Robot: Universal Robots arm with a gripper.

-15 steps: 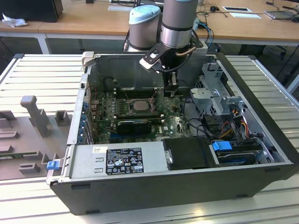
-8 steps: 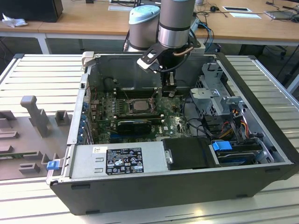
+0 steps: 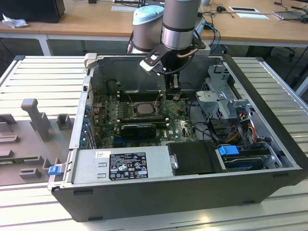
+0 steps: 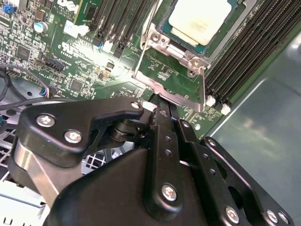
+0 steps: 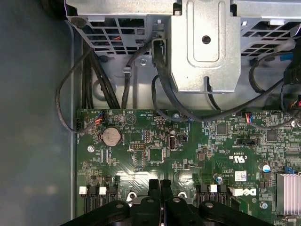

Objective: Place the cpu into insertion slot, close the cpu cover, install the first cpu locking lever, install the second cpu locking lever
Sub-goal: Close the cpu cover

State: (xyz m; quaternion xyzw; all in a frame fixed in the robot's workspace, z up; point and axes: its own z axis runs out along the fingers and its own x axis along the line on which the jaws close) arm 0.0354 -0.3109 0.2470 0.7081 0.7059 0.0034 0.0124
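The open computer case [image 3: 192, 197] lies on the counter, the arm reaching down inside. The insertion slot [image 3: 126, 110] is the landmark. The hand [image 4: 162, 101] is clenched, fingers pressed together with nothing seen between them, its tip just beside the slot at the free edge of the cpu cover [image 4: 188, 100]. The cover looks swung open, away from the slot, with green board showing through its cut-out. The cpu [image 4: 200, 21] already sits flat in the slot. Closing the cover seems the step in hand. Push on that free edge, follow the hinge's arc, and keep the fingertips off the chip's face.
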